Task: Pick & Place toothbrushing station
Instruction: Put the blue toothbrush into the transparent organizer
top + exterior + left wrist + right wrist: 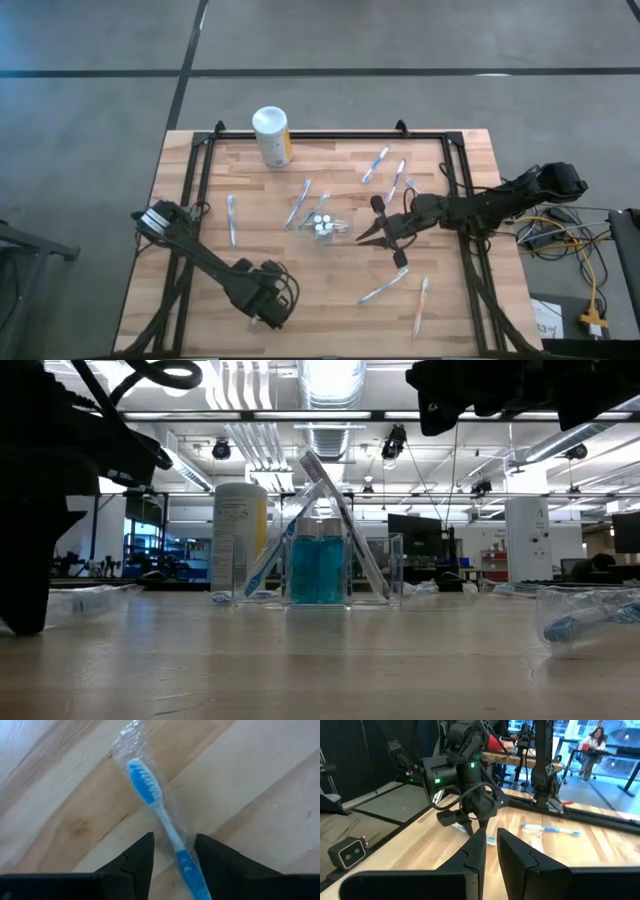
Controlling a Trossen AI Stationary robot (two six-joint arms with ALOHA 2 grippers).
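Left hand (pixel 173 851), fingers spread astride a wrapped toothbrush (pixel 159 815) on the table (pixel 250 785); light, crinkly, likely slippery, best gripped mid-handle.

Wooden table (pixel 330 285), scattered toothbrushes (pixel 383 291), cup (pixel 328 229), canister (pixel 271 136)

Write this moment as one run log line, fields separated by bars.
left gripper: open, straddling wrapped toothbrush | right gripper: shut, empty, raised well above table
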